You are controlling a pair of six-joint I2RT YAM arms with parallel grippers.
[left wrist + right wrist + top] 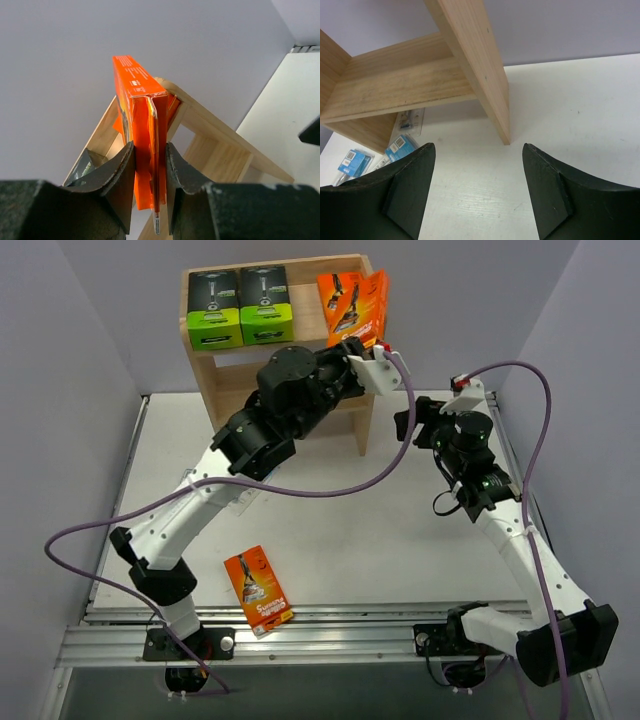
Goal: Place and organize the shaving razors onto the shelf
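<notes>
I can't read one word or number from here. The loose orange box (258, 591) near the front edge of the tabletop has yellow lettering across its lower end, too blurred to make out. The gripped orange box (145, 125) shows tiny white print along its side, too small to read. The green-and-black boxes (214, 308) (265, 305) toward the back edge and the blue cards (353, 163) (401, 146) carry label patches, all illegible.
</notes>
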